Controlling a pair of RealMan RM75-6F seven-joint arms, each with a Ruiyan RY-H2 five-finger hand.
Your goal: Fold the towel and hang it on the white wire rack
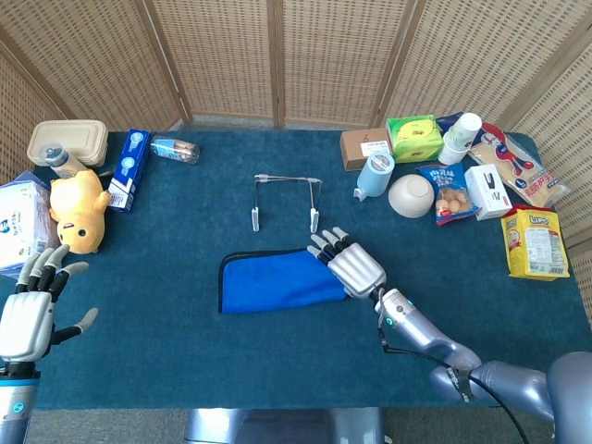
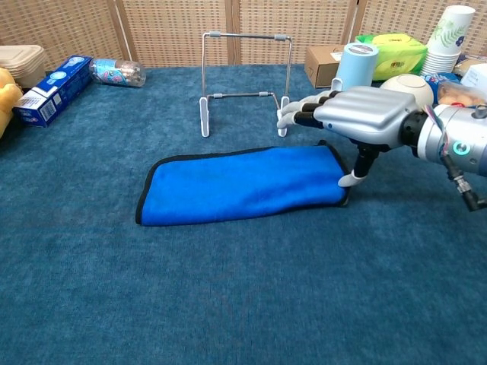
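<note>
Woven rattan screens back a blue carpeted surface (image 1: 185, 351). On it lies the blue folded towel with a black edge (image 1: 273, 280) (image 2: 240, 184), flat, near the middle. Just behind it stands the white wire rack (image 1: 285, 199) (image 2: 245, 76), apart from the cloth. The right hand (image 1: 351, 266) (image 2: 358, 114) hovers palm down over the towel's right end, fingers (image 2: 298, 112) stretched forward and slightly spread; its thumb seems to touch the cloth's corner, though contact is hard to judge. The left hand (image 1: 30, 310) waits at the near left edge, fingers apart, holding nothing, beside a yellow plush animal (image 1: 76, 210).
</note>
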